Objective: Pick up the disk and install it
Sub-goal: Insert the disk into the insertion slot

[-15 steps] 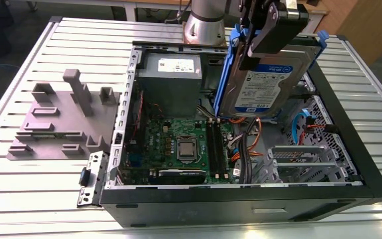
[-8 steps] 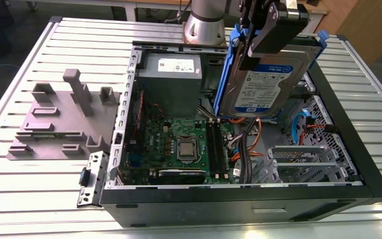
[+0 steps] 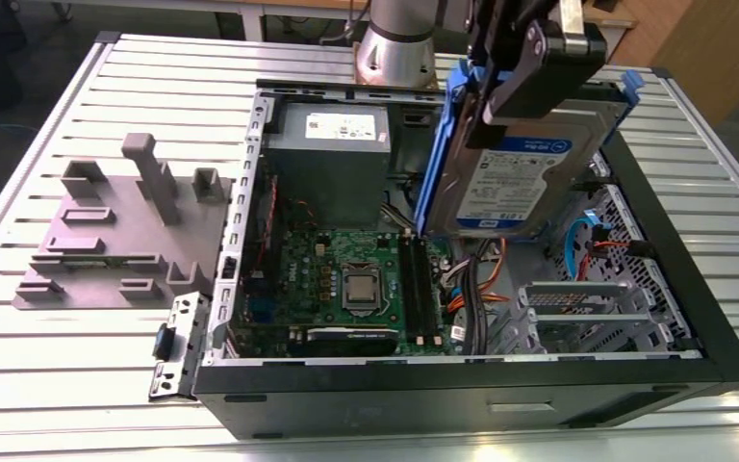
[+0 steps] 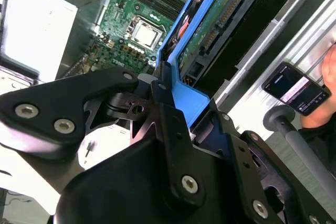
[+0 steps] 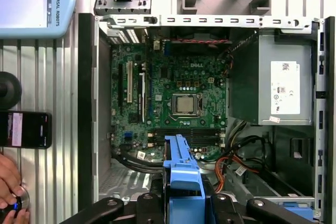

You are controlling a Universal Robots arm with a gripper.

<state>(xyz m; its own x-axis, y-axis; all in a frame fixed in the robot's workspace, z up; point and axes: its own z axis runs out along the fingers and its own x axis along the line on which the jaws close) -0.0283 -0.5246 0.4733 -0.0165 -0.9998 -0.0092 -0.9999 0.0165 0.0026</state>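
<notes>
While hanging above the open case (image 3: pixel 472 390), disk (image 3: pixel 533 178) just below claw (image 3: pixel 514 101), clamped by it

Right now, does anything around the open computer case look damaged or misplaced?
Nothing looks damaged. The disk hangs steeply tilted in the gripper above the computer case, not seated. A phone and a hand rest beside it.

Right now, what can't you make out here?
- Exterior view: the silver-grey hard drive in its blue plastic carrier, held by the black tool, hides part of the black computer case behind it.
- Second wrist view: the tool's body covers the drive's near end.
- First wrist view: a person's hand is cut by the edge.
</notes>
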